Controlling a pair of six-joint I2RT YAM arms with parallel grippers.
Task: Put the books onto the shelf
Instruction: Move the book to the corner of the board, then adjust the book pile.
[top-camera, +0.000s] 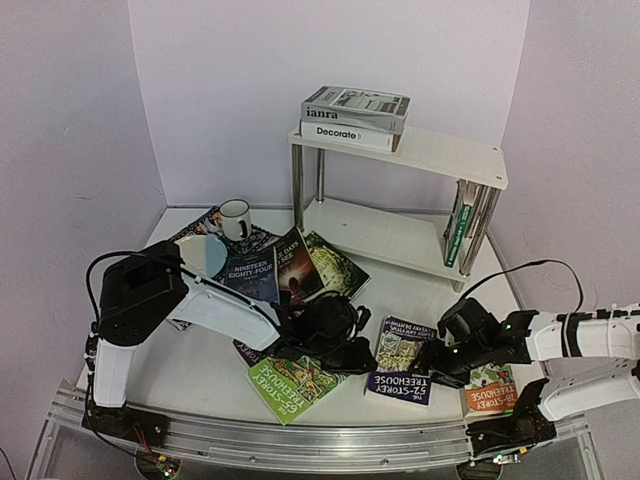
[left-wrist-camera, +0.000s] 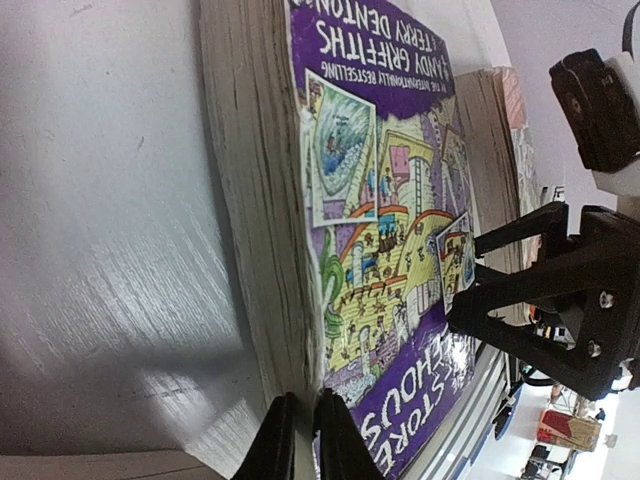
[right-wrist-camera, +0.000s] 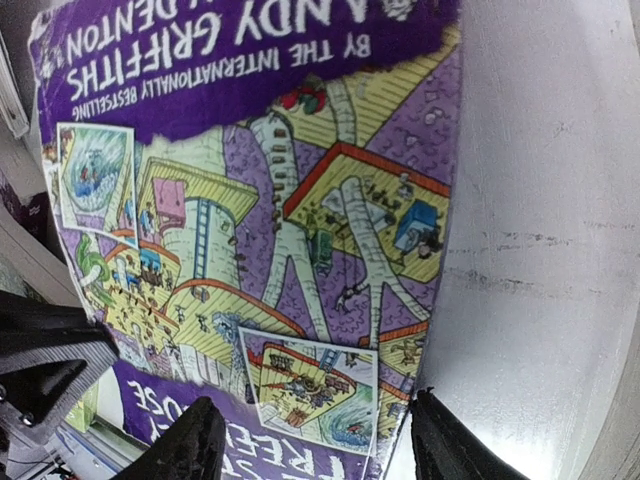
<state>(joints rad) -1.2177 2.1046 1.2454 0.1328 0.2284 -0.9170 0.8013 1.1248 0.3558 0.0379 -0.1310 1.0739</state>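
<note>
Purple cartoon-cover paperback (top-camera: 398, 365), judged light, floppy and slick, best pinched at the spine, is framed beneath the open, empty right gripper (right-wrist-camera: 320, 440), while the left gripper (left-wrist-camera: 302, 440) is seen closed at its corner, hold undetermined.

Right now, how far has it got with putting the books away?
Early days. Done: two books lie stacked on the shelf's top board, and one green book stands on the lower one. In hand: both arms work at the purple book, right jaws open around its corner, left jaws shut at its edge. Left: that book and several more on the table.
</note>
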